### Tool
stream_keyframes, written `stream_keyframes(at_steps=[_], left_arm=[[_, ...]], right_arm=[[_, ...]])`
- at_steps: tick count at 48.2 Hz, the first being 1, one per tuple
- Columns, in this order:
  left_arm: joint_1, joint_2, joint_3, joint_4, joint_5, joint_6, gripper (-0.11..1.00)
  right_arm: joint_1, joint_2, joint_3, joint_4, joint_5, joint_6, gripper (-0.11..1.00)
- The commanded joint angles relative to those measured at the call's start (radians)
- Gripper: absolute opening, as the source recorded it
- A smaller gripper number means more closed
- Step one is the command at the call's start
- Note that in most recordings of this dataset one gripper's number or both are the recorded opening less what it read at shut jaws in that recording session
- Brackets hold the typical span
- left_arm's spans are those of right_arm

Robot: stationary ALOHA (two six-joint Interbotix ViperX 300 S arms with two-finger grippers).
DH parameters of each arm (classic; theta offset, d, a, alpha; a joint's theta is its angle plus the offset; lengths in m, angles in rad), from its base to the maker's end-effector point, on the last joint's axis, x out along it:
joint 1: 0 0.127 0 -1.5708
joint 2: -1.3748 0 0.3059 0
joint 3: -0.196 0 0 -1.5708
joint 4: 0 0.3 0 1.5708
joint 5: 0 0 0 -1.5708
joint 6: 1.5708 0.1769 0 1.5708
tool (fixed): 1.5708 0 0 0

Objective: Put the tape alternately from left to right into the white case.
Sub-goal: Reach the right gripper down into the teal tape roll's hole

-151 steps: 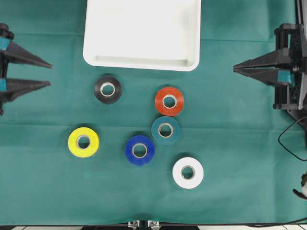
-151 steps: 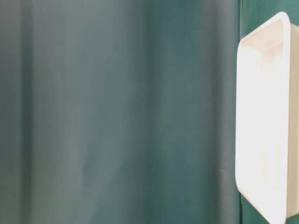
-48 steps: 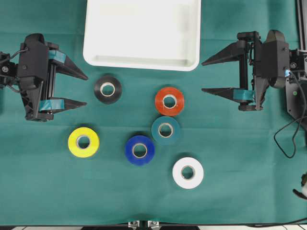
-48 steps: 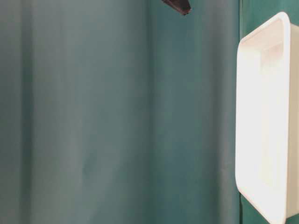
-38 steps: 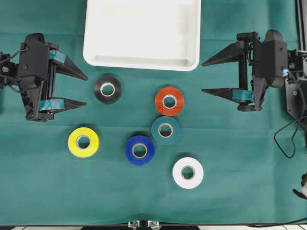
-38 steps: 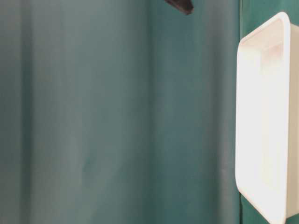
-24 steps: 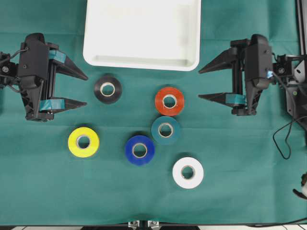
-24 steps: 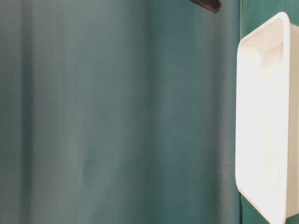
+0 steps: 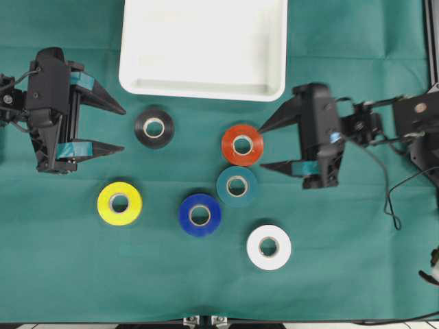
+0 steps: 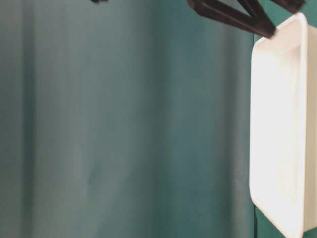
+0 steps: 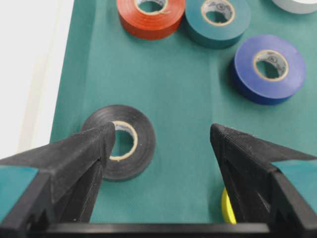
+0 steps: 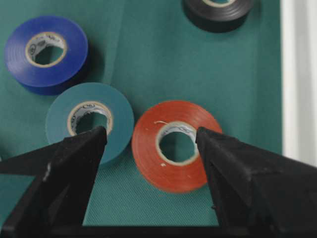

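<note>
The white case [image 9: 206, 48] lies empty at the back, and its rim [image 10: 277, 124] fills the right of the table-level view. Six tape rolls lie flat on the green cloth: black [image 9: 154, 127], orange-red [image 9: 242, 144], teal [image 9: 236, 186], yellow [image 9: 119, 203], blue [image 9: 199, 214] and white [image 9: 268, 247]. My left gripper [image 9: 124, 129] is open just left of the black roll [image 11: 143, 144], holding nothing. My right gripper [image 9: 260, 149] is open, its tips at the right edge of the orange-red roll [image 12: 173, 171]. The teal roll [image 12: 121, 116] touches that roll.
Green cloth covers the whole table. The blue roll [image 12: 69, 64] sits close to the teal one. Cables [image 9: 391, 199] trail beside the right arm at the right edge. One dark finger [image 10: 233, 17] of the right gripper crosses the top of the table-level view.
The right arm has swung left from the right edge, bringing its open jaws up to the orange-red roll. The left arm has come down and in toward the black roll; all rolls have stayed put.
</note>
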Motion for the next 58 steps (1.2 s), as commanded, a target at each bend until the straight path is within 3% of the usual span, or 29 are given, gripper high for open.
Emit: stream_keyframes(at_steps=[1, 18, 36, 58], left_arm=[[0.003, -0.005, 0.000, -0.003, -0.005, 0.000, 0.88], [0.003, -0.005, 0.000, -0.003, -0.006, 0.000, 0.88], [0.003, -0.005, 0.000, -0.003, -0.008, -0.005, 0.88], [0.003, 0.011, -0.012, -0.003, -0.018, -0.005, 0.88]], right_arm=[[0.009, 0.026, -0.052, -0.002, 0.020, 0.000, 0.84], [0.021, 0.163, -0.199, -0.052, 0.193, -0.002, 0.84], [0.055, 0.264, -0.298, -0.126, 0.245, -0.005, 0.84], [0.083, 0.311, -0.341, -0.160, 0.344, -0.011, 0.84]])
